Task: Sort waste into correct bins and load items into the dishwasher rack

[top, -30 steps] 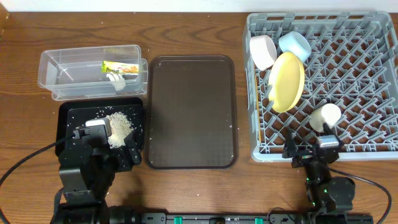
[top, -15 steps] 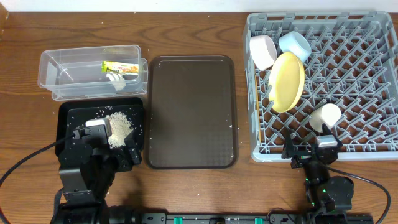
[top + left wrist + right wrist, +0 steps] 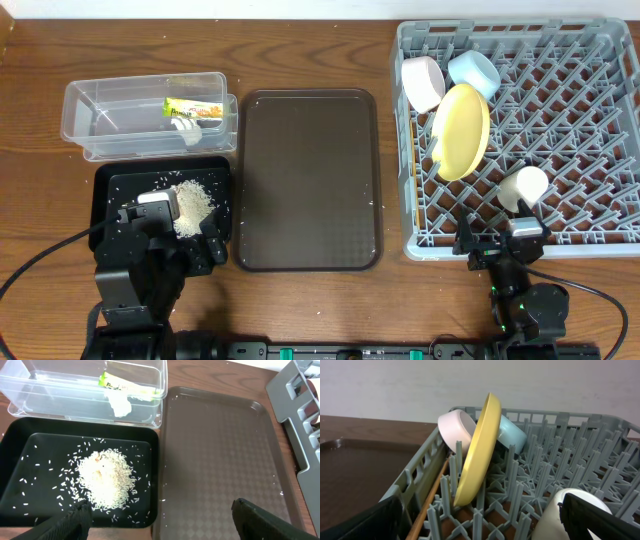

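**Waste binned, dishes racked, both grippers wide open**

Overhead: The clear tub [image 3: 80, 100] sits at the back left. It holds the snack wrapper [image 3: 193, 108], with the paper scrap [image 3: 185, 125] just beside it at the tub's right end. Directly in front of the tub is the black tray [image 3: 115, 190], with a heap of rice [image 3: 192, 200] and scattered grains around it. The brown serving tray [image 3: 308, 180] lies between these bins and the dishwasher rack [image 3: 412, 240] on the right. In the rack's back left corner the white bowl [image 3: 423, 82] and light blue bowl [image 3: 474, 72] stand on edge side by side. The yellow plate [image 3: 460, 130] is tilted among the pegs just in front of them. The cup [image 3: 525, 187] lies near the rack's front edge.

Left wrist: The left gripper [image 3: 160, 507] hangs over the seam between the black tray and the serving tray. Its 2 fingers [image 3: 75, 517] are spread wide with nothing between them.

Right wrist: The right gripper [image 3: 480, 515] looks into the rack from its front edge. Its jaws are wide apart and hold nothing. The chopsticks [image 3: 432, 497] lie flat along the rack's left wall, just left of the plate's lower rim. The cup lies at the lower right.
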